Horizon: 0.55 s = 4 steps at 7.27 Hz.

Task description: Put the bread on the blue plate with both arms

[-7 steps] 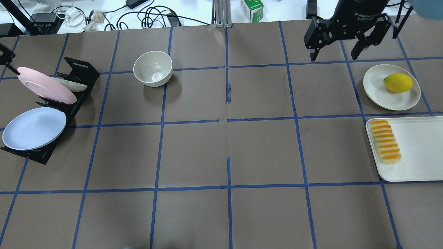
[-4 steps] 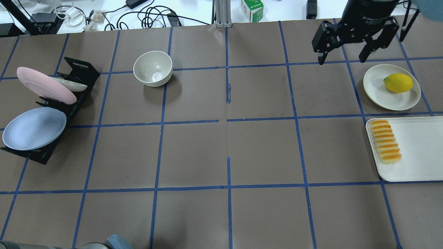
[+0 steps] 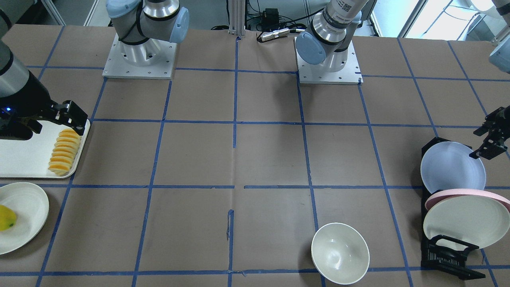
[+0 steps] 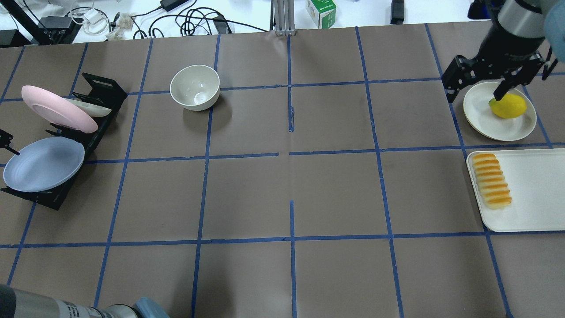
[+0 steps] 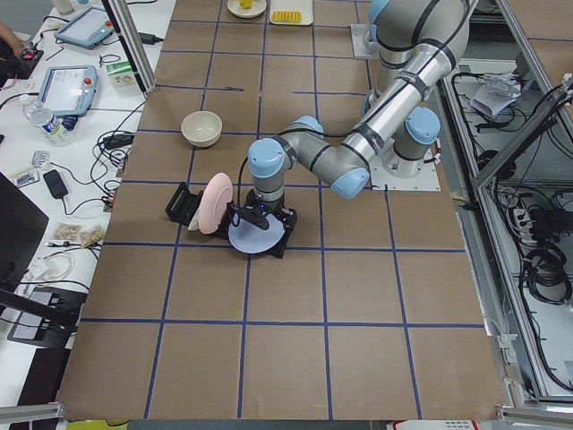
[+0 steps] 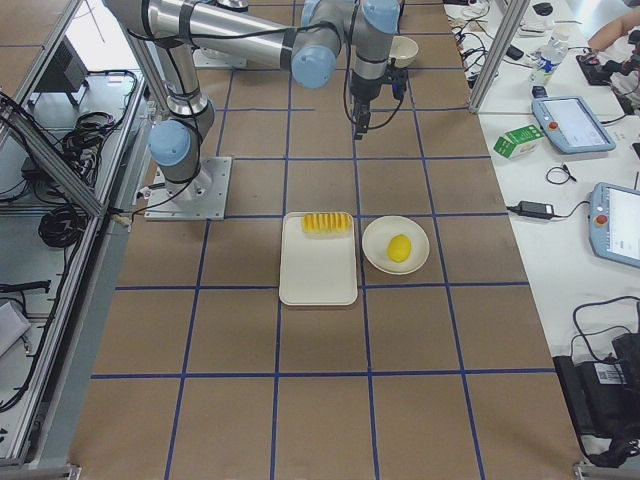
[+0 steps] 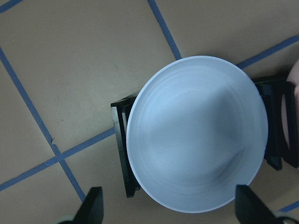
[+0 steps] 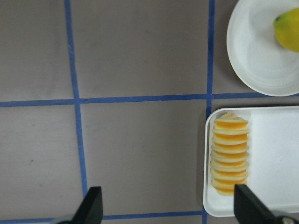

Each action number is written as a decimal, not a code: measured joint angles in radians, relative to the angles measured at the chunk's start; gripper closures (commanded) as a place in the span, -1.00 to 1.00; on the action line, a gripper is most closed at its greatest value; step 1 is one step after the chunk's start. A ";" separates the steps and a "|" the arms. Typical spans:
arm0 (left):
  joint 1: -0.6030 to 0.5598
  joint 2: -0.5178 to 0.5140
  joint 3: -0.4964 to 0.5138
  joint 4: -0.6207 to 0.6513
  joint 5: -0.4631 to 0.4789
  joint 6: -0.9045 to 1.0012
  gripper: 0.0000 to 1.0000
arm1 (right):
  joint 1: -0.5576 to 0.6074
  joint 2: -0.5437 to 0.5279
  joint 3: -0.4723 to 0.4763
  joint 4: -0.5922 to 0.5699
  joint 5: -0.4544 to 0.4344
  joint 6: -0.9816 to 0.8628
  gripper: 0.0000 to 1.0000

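The bread lies along the left edge of a white tray at the table's right; it also shows in the right wrist view and the front view. The blue plate leans in the front slot of a black rack; the left wrist view shows it from above. My right gripper is open and empty, high over bare table left of the lemon plate, apart from the bread. My left gripper is open and empty, just above the blue plate's rim.
A pink plate and a cream plate stand in the same rack. A cream bowl sits at the far left centre. A lemon lies on a cream plate beyond the tray. My left arm's elbow is at the near left.
My right gripper has moved right and nearer, from the far table edge to over bare table left of the lemon plate. My left gripper has moved down to the blue plate.
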<state>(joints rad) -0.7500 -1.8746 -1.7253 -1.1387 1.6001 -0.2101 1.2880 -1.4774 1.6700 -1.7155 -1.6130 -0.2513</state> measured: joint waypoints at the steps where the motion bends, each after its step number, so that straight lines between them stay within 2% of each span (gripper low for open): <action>1: 0.021 -0.026 -0.002 0.026 0.001 0.033 -0.32 | -0.072 -0.003 0.089 -0.082 0.007 -0.055 -1.00; 3: 0.059 -0.066 -0.002 0.085 -0.004 0.067 -0.30 | -0.178 0.000 0.241 -0.236 0.032 -0.168 -1.00; 4: 0.064 -0.079 -0.005 0.106 -0.007 0.072 -0.13 | -0.217 0.008 0.320 -0.345 0.037 -0.227 -1.00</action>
<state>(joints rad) -0.6863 -1.9531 -1.7304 -1.0322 1.5929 -0.1379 1.0714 -1.4696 1.9901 -2.0607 -1.5764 -0.4784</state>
